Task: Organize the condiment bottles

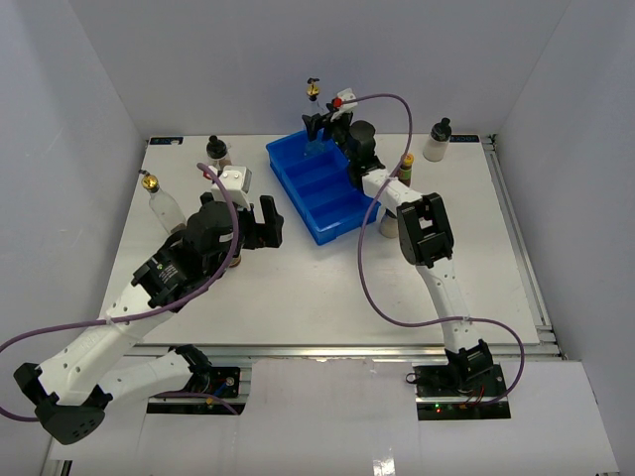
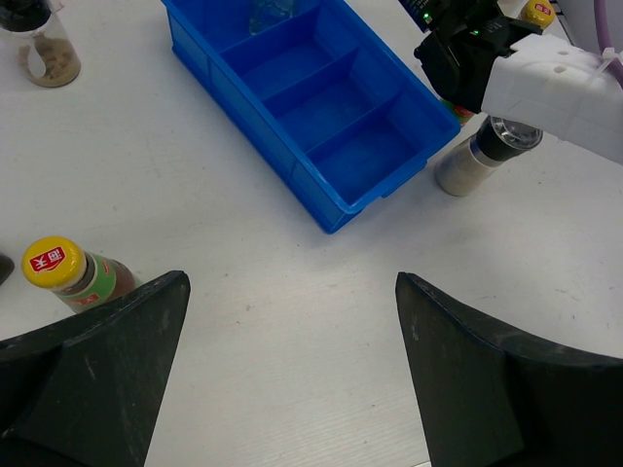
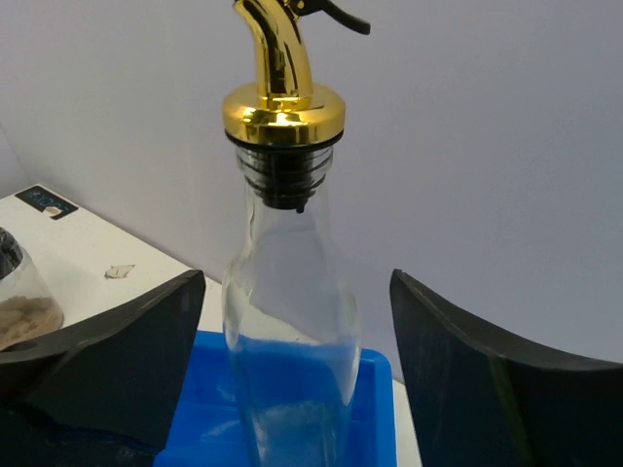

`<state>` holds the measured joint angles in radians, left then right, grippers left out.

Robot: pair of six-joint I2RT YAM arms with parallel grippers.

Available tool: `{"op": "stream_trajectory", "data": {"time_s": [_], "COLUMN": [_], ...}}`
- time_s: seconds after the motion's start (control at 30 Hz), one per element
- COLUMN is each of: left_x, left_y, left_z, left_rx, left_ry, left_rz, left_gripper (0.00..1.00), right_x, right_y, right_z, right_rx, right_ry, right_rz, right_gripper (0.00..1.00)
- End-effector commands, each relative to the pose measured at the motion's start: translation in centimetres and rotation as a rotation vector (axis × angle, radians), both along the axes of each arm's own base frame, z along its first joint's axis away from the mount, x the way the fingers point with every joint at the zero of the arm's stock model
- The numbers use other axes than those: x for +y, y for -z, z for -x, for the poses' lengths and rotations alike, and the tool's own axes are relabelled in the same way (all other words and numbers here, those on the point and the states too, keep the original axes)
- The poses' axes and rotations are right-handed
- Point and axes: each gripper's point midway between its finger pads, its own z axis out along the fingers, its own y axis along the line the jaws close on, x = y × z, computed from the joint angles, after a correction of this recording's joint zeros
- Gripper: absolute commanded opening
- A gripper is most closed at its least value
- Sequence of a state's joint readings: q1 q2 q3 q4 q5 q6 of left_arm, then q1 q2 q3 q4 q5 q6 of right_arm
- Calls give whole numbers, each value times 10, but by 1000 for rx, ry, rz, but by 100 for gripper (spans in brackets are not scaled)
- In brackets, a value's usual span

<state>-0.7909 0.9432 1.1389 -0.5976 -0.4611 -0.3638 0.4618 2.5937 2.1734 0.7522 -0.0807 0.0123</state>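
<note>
Clear glass bottle with a gold-and-black pour spout point(image 3: 292, 321) stands upright in the far end compartment of the blue four-compartment plastic tray point(image 1: 290, 184). The right gripper point(image 3: 297, 282) straddles it with jaws spread, a narrow gap showing on each side of the glass. The left gripper point(image 2: 290, 282) hangs over bare white table point(image 2: 292, 321) near the tray, fingers wide apart and holding nothing. Just beside its left finger stands a dark red sauce bottle with a yellow cap point(image 2: 70, 275). A second tall clear bottle point(image 1: 162, 208) stands at the left edge. A second red sauce bottle point(image 1: 406, 167) stands right of the tray, and a squat black-capped jar point(image 2: 477, 156) stands just beside the tray's near corner. Two more black-capped jars point(image 1: 218, 154) point(image 1: 438, 141) stand along the far edge.
</note>
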Motion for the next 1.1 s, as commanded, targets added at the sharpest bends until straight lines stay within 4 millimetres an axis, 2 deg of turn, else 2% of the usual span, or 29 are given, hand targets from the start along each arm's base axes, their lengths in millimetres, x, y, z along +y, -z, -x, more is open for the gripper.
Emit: {"op": "stream_trajectory", "data": {"time_s": [0.0,0.03,0.07,0.13,0.2,0.33,0.43,0.5,0.53,0.6,0.63,0.7,0.73,0.8,0.87,0.93,0.97,1.07], "left_x": [6,6,6,8,12,21,51,69,82,103,110,129,138,159,180,192,205,225], "left_y": [-10,-11,-11,-12,-20,-21,-31,-30,-37,-43,-42,-41,-40,-32,-18,3,9,30], "left_z": [1,0,-1,-5,-11,-34,-63,-72,-75,-75,-72,-68,-67,-66,-66,-65,-63,-63], "left_rx": [-20,-20,-19,-14,-22,-3,28,56,51,48,59,67,68,85,122,178,192,230], "left_ry": [-24,-28,-32,-58,-100,-177,-265,-321,-368,-457,-480,-557,-590,-664,-736,-763,-802,-862], "left_rz": [26,26,25,13,12,-22,37,49,62,90,97,111,110,95,88,95,113,163], "left_gripper": [98,98,98,98,98,98,97,96,95,94,94,95,95,95,92,89,88,85], "right_x": [-9,-11,-13,-22,-32,-58,-84,-102,-110,-118,-122,-126,-130,-142,-143,-142,-139,-142], "right_y": [-87,-91,-84,-101,-104,-114,-116,-105,-99,-86,-92,-71,-73,-62,-70,-78,-83,-89], "right_z": [25,28,30,43,57,103,126,150,161,187,202,223,234,252,274,302,310,340], "right_rx": [-154,-152,-133,-131,-112,-48,114,288,371,496,519,631,657,753,794,786,766,680], "right_ry": [6,9,12,25,37,51,121,167,187,183,171,159,161,198,167,81,40,-53], "right_rz": [-77,-78,-70,-79,-82,-95,-131,-111,-120,-93,-93,-48,-48,-34,-67,-73,-76,-79], "right_gripper": [89,90,91,92,92,93,93,94,94,94,95,97,98,98,97,93,93,94]}}
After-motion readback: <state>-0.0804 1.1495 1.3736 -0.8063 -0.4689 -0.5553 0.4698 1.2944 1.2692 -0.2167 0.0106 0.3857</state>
